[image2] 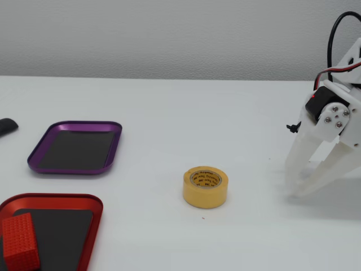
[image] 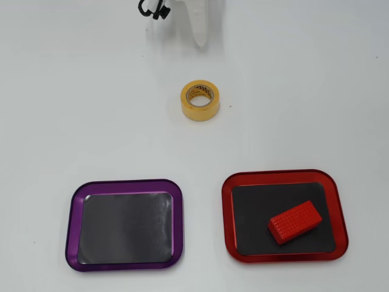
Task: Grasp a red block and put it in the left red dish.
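- Red block (image: 295, 222) lies inside the red dish (image: 284, 177).
- Purple tray (image: 126, 185) beside the dish holds nothing.
- Gripper (image2: 294, 187) fingers nearly closed, grasping nothing.

Bright, even light in both views, so everything's sharp. Only soft, faint shadows beside the yellow tape roll (image2: 205, 187). A bit of shine on the red dish (image: 284, 216) rim.

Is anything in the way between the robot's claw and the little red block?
Yes. The yellow tape roll stands on the table roughly between the gripper and the red block. The block already lies inside the red dish, so nothing separates it from its goal.
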Robot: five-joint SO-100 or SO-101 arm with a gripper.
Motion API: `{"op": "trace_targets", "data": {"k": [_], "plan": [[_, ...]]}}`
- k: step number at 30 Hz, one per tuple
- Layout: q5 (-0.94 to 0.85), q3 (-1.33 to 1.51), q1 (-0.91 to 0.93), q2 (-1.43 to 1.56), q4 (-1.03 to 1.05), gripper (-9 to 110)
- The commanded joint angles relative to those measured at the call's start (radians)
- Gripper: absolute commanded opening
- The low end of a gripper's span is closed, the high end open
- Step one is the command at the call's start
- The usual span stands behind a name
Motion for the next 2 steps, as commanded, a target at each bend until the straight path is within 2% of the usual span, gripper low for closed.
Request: {"op": "trace_targets", "data": {"k": [1,2], "plan": [[-0.002,0.005,-0.003,0.115,-0.005,0],[-0.003,0.005,-0.003,0.115,-0.005,0]]}}
